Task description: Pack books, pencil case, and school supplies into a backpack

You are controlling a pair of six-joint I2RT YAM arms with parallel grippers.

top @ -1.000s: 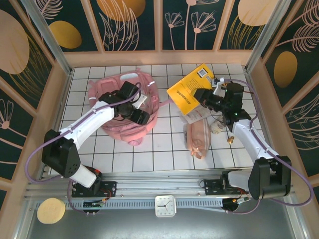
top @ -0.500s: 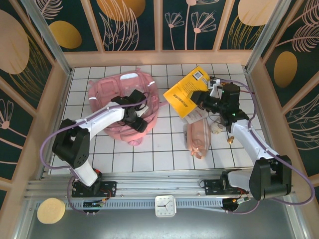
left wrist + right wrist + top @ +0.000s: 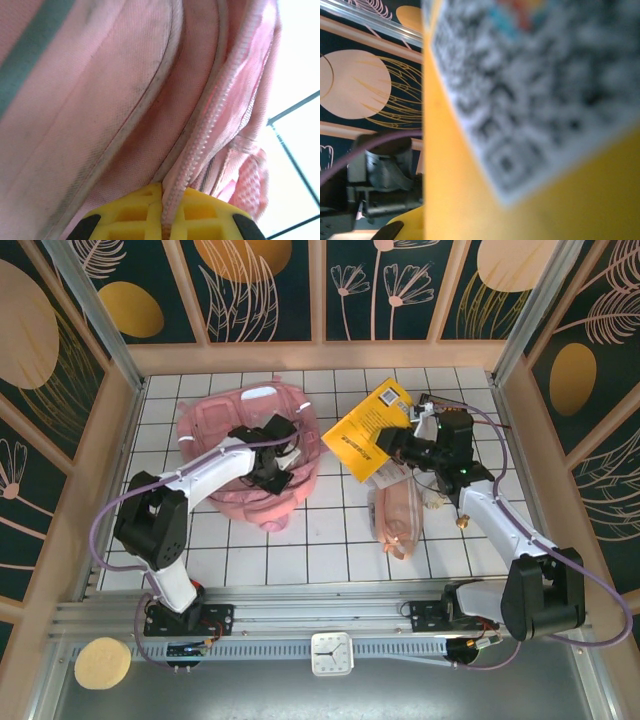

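We see a white gridded surface (image 3: 330, 545) ringed by dark floral wall panels (image 3: 400, 285); a small clock (image 3: 331, 653) sits at six o'clock.

A: What is logged apart from the job items?
B: A white gridded table (image 3: 330, 540) is noted, enclosed by dark floral wall panels (image 3: 270, 285) set in a wooden frame (image 3: 320, 355)
A: Near edge?
B: A small clock (image 3: 331, 652) is seen just below the metal rail (image 3: 320, 615), and a round yellow disc (image 3: 102, 662) at bottom left. A small brass-coloured piece (image 3: 462, 521) is seen on the tiles at right
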